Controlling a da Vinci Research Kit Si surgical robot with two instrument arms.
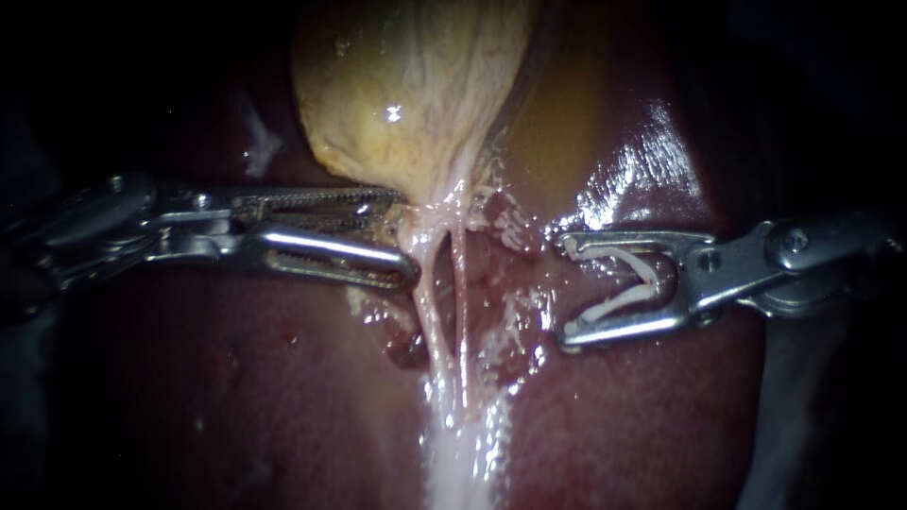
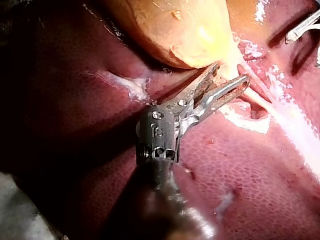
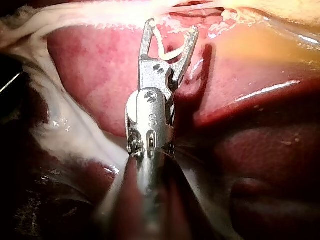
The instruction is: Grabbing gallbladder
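End effector of left instrument [image 1: 406,236] gapes, gripping nothing, tips at the tapering neck of the gallbladder [image 1: 406,85] on the liver [image 1: 236,378], so the grab looks at final approach and next needs advancing and closing on tissue; right instrument [image 1: 564,288], holding a clip [image 1: 619,300], sits apart.

Left instrument [image 1: 404,236]: bare metal, polished and bright. The inner jaw faces are cut with fine cross-teeth and look rough.

Right instrument [image 1: 567,288]: the same polished metal, with smooth jaw edges. The clip [image 1: 614,302] seated in it is white, matt and plastic-looking.

Gallbladder [image 1: 406,85]: yellow-tan, wet and glossy, streaked with fine pale fibres and faintly wrinkled toward its narrow end.

Liver [image 1: 236,378]: dark red-brown, smooth and wet, with strong glare. The left wrist view shows a fine mottled grain.

Strands [image 1: 444,321] below the gallbladder: whitish, stringy and slick, spreading into a glistening white film.
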